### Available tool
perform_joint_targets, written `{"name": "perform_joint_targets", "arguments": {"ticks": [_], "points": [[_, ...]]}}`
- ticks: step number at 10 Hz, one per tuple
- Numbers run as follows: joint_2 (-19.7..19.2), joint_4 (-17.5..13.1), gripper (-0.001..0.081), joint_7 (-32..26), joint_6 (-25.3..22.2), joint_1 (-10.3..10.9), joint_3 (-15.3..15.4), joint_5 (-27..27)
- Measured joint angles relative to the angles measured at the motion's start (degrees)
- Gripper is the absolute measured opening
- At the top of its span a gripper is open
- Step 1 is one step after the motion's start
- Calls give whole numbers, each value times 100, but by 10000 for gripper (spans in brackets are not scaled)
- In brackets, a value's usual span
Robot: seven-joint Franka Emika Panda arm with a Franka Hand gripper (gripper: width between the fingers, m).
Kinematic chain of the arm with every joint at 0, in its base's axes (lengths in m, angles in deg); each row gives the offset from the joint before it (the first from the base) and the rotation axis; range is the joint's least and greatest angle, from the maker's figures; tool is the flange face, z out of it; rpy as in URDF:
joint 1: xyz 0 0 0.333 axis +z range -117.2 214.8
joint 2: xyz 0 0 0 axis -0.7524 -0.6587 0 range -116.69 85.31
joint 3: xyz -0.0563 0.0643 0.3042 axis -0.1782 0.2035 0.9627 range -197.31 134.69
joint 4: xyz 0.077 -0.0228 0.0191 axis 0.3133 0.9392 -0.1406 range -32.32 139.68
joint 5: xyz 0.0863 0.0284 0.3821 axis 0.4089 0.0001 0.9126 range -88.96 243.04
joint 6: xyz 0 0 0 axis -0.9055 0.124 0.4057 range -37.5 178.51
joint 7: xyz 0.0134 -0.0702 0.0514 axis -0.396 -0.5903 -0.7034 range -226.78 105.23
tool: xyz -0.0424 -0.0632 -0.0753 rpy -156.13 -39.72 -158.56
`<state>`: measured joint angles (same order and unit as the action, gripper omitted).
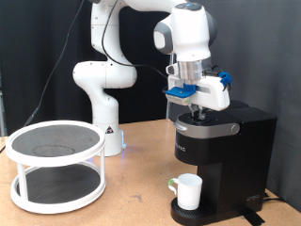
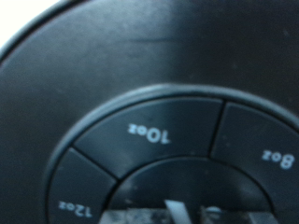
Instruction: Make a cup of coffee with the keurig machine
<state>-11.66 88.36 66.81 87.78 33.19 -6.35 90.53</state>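
Observation:
The black keurig machine [image 1: 221, 151] stands at the exterior view's right, its lid down. The white cup [image 1: 188, 191] sits on its round drip base under the spout. My gripper [image 1: 198, 110] points straight down and its fingertips rest on the top button panel of the machine. The wrist view is filled by that panel [image 2: 149, 140], very close, with buttons marked 10oz [image 2: 149, 133], 8oz [image 2: 278, 156] and 12oz [image 2: 75, 206]. The fingertips [image 2: 176, 213] show at the picture's edge, close together over the middle of the button ring.
A white two-tier round rack with dark mesh shelves [image 1: 56, 165] stands at the exterior view's left on the wooden table [image 1: 141, 202]. The robot's white base [image 1: 103, 104] is behind it. A black curtain forms the backdrop.

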Motion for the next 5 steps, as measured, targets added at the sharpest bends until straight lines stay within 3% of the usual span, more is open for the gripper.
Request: {"name": "perform_joint_targets", "arguments": {"ticks": [5], "points": [[-317,-437,0,21,-689,-19,-37,20]]}}
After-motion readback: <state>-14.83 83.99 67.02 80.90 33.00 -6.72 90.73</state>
